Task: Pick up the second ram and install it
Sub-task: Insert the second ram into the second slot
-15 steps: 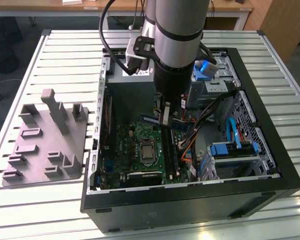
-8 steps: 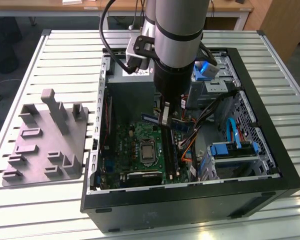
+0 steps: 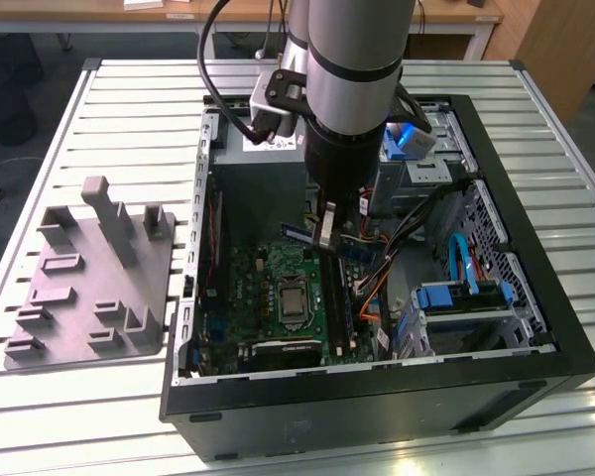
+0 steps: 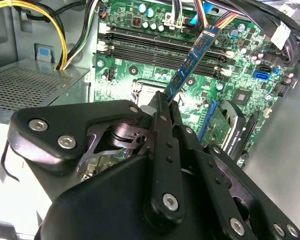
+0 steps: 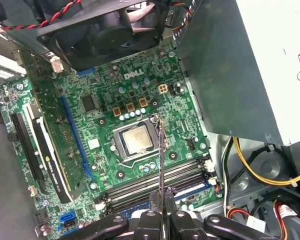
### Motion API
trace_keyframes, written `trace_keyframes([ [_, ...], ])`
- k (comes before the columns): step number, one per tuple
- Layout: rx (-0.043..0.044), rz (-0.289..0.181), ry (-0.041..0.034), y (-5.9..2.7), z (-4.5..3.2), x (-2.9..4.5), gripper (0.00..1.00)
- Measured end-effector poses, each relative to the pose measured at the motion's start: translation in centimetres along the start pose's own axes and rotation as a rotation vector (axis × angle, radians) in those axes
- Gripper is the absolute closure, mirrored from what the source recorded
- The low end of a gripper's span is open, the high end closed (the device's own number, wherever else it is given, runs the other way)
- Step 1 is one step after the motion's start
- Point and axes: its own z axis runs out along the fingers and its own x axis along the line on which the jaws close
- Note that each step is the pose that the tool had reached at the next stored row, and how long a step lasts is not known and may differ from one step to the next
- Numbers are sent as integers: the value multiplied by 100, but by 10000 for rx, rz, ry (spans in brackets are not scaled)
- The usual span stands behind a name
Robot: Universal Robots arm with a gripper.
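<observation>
At the exterior view's left, a grey plastic fixture block [image 3: 94,278] is sitting on the slatted metal counter [image 3: 40,397], well apart from the work. To its right, an open black computer case [image 3: 377,407] is lying on its side, exposing the green motherboard [image 3: 278,288] with its CPU socket [image 3: 294,299].

The robot arm [image 3: 352,89] is reaching down into the middle of the case. Its end effector [image 3: 325,238] is clenched on the second ram [image 3: 297,234], with its 2 fingers pinching the flat faces of the stick. In the second wrist view, the end effector [image 4: 165,102] is gripping the second ram [image 4: 190,60] around its middle, and the board with its row of black chips is slanting out over the long memory slots [image 4: 160,47]. In the first wrist view, the second ram [image 5: 160,160] is appearing edge-on as a thin line, crossing above the CPU socket [image 5: 135,140] and the memory slots [image 5: 155,182]. It is hanging clear of the motherboard, not seated in a slot.

Farther to the exterior view's right, drive bays with blue fittings [image 3: 456,297] are lining the case wall.
</observation>
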Motion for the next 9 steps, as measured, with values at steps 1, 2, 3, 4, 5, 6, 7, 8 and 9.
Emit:
trace_keyframes([
  [1, 2, 31, 0, 0, 0, 0, 86],
  [2, 5, 67, 0, 0, 0, 0, 86],
  [3, 7, 101, 1, 0, 1, 0, 86],
  [4, 9, 137, 0, 0, 1, 0, 86],
  [5, 11, 167, 1, 0, 1, 0, 86],
  [6, 13, 199, 1, 0, 1, 0, 86],
  [7, 16, 232, 1, 0, 1, 0, 86],
  [8, 18, 264, 1, 0, 1, 0, 86],
  [9, 20, 294, 1, 0, 1, 0, 86],
])
